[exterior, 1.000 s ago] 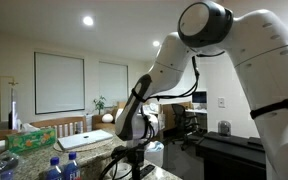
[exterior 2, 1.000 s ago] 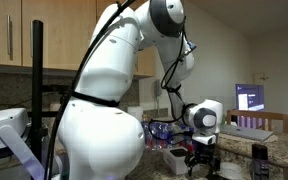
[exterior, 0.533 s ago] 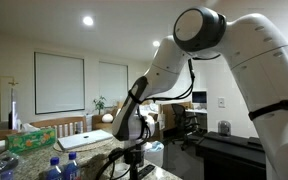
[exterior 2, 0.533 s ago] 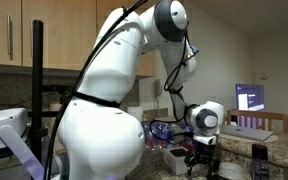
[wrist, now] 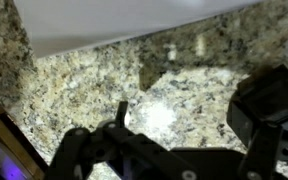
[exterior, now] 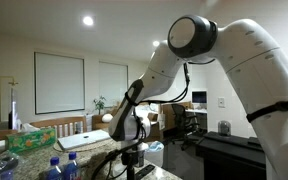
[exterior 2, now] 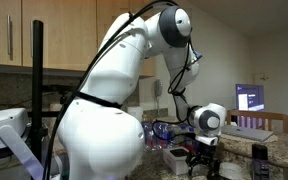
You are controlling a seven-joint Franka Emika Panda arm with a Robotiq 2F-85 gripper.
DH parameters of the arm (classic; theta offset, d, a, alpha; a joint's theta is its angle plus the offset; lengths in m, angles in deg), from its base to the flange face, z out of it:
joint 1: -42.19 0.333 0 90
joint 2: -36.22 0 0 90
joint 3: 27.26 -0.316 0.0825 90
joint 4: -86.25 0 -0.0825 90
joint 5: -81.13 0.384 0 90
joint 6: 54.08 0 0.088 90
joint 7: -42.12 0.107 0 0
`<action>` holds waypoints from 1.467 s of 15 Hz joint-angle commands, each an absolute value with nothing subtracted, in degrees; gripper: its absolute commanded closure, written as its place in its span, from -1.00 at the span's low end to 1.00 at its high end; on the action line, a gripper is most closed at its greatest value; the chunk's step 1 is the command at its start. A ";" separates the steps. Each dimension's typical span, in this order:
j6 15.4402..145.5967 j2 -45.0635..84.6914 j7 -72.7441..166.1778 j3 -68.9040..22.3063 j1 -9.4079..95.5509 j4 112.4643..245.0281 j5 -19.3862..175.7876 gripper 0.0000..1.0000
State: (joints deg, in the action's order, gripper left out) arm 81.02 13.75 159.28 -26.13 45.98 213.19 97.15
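While nothing sits between its fingers, the gripper (wrist: 169,150) hangs low over a speckled granite counter (wrist: 104,80), its dark jaws standing apart in the wrist view; with no object held or clearly nearest, how anything would handle or where to grip it cannot be judged. At about ten o'clock in that view a white box stands on the stone, and at eight o'clock an orange-edged object (wrist: 4,140) shows only partly. In an exterior view, blue-capped water bottles (exterior: 56,167) stand at seven o'clock, a tissue box (exterior: 29,138) above them. The arm (exterior 2: 114,100) arches high, elbow up, wrist folded down towards the counter
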 commanded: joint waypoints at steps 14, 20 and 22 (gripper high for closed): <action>79.37 12.50 156.13 -26.85 45.23 210.35 98.25 -1.00; 79.42 12.37 156.22 -26.80 45.18 210.18 98.30 -1.00; 79.78 12.25 156.47 -26.68 45.30 210.12 98.12 -1.00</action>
